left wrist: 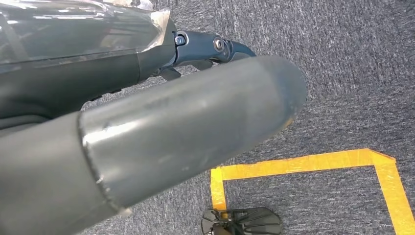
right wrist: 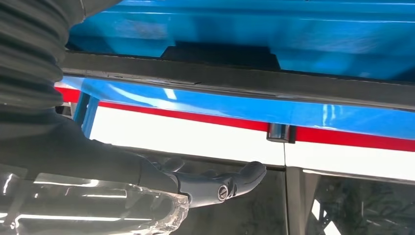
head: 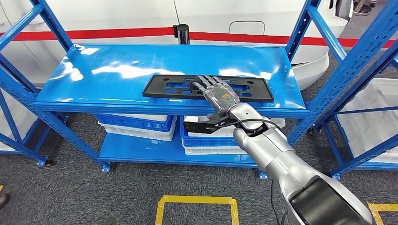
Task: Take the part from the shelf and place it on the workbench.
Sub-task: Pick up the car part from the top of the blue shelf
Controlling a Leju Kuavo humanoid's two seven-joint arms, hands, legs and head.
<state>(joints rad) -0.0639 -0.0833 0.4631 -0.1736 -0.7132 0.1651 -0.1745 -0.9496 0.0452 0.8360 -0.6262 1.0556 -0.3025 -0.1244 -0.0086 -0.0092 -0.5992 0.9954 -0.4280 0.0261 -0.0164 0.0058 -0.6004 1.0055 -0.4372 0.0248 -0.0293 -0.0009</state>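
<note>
The part [head: 164, 87] is a flat black plastic panel with cut-outs, lying lengthwise on the top board of the blue shelf [head: 94, 79]. My right hand [head: 219, 96] reaches over the shelf's front edge, fingers stretched out flat above the panel's middle and thumb hanging in front of the edge. In the right wrist view the panel's edge [right wrist: 235, 81] is a dark strip, and the fingers [right wrist: 220, 185] stand apart from it with nothing in them. My left hand [left wrist: 122, 98] hangs over the grey carpet, thumb and fingers straight, holding nothing.
White and blue crates [head: 136, 124] sit on the lower board. Blue uprights [head: 300, 28] flank the shelf, and another rack [head: 371, 117] stands right. Yellow tape [head: 197, 200] marks the carpet. Behind is a white body with a red barrier belt in front of it.
</note>
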